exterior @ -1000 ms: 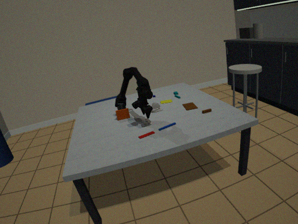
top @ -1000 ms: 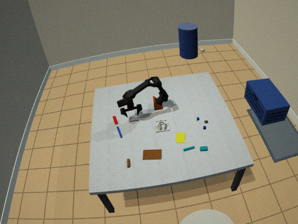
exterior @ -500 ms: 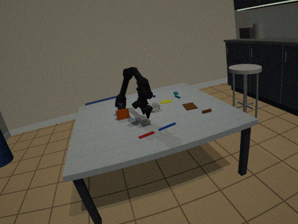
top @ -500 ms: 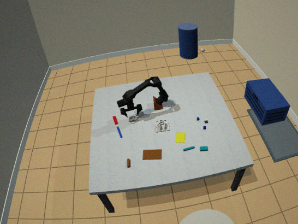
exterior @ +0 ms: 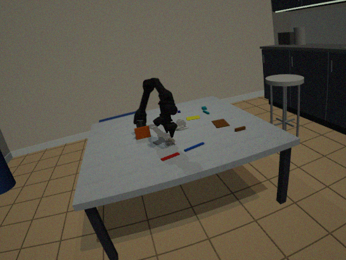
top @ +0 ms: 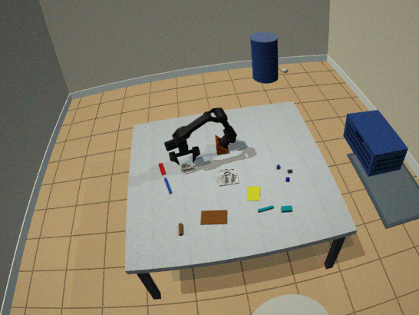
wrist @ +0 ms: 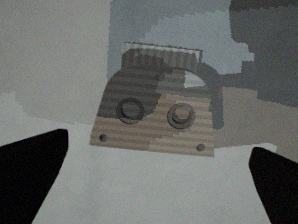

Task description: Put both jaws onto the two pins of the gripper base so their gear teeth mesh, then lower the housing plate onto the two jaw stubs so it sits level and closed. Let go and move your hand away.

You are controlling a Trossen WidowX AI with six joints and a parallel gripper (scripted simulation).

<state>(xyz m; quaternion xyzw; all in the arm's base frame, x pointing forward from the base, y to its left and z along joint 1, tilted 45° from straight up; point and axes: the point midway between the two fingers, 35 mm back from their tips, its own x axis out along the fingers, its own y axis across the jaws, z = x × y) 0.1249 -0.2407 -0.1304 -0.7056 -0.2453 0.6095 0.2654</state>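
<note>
The housing plate (top: 188, 167) (exterior: 170, 143) (wrist: 150, 131) lies flat on the table. The wrist view shows its ribbed face, rounded far end, two round sockets and small holes. My gripper (top: 187, 161) (wrist: 160, 147) is open and empty, its fingers spread wide above the plate, one tip to either side of it. The pale gripper base (top: 235, 180) lies further toward the table's middle. Pale curved parts that look like the two jaws (top: 229, 175) (exterior: 180, 122) are on it. Whether their teeth mesh is too small to tell.
A red bar (top: 162, 169) (exterior: 170, 156) and a blue bar (top: 168, 185) (exterior: 194, 146) lie near the plate. An orange block (top: 221, 147) (exterior: 142, 132) stands by the arm's base. A yellow square (top: 253, 193), a brown slab (top: 214, 217) and several small blocks lie further off.
</note>
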